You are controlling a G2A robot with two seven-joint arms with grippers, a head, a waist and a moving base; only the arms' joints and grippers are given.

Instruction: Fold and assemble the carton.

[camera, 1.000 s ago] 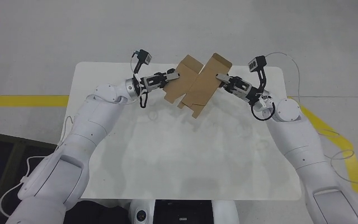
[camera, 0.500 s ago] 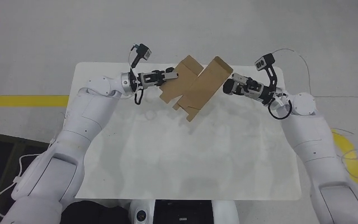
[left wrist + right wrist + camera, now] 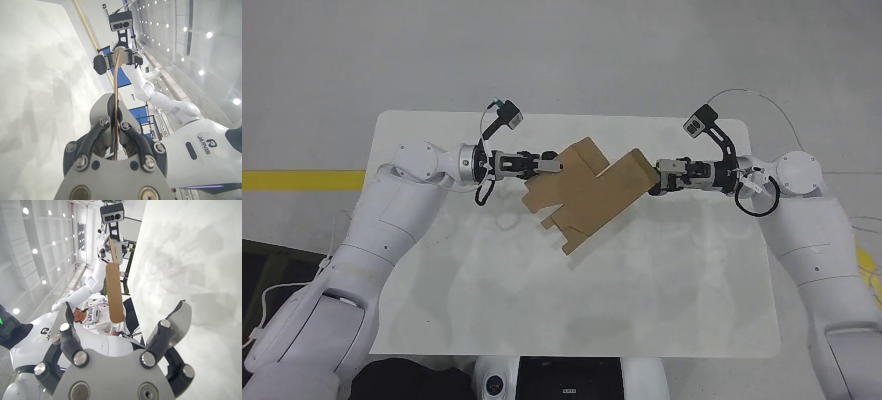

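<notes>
Clock: I read it on the top view, with 12 o'clock at the table's edge farthest from the robot.
Thing: the carton (image 3: 587, 195) is a flat brown blank, not yet opened into a box. It is held off the table (image 3: 542, 310), a little toward 12 from the middle.
Left side: the left gripper (image 3: 552, 164) is clamped on the carton's 9 o'clock edge. From its wrist I see the board edge-on, pinched between both pads.
Right side: the right gripper (image 3: 650, 187) is spread wide at the carton's 3 o'clock end. Its fingers (image 3: 69, 311) stand either side of the board's rounded end and, as far as I can judge, are not pressing it.
Load: I'd say the left arm alone carries it.
Long axis: the big panel runs from about 2 o'clock down to 7 o'clock. The line between the two grippers runs nearly 9 to 3.
Key relation: the carton lies toward 9 o'clock from the right gripper. Its near corner is either just inside the open jaws or just ahead of them; I cannot tell which.
Step in hand: I take it as getting a second grip on the 3 o'clock end, so both arms can work the blank open.
Next move: close the right side on that end, with the board centred between the pads.
Risk: held by one edge, the blank can sag or swing. Closing off-centre could push the end aside instead of catching it.
</notes>
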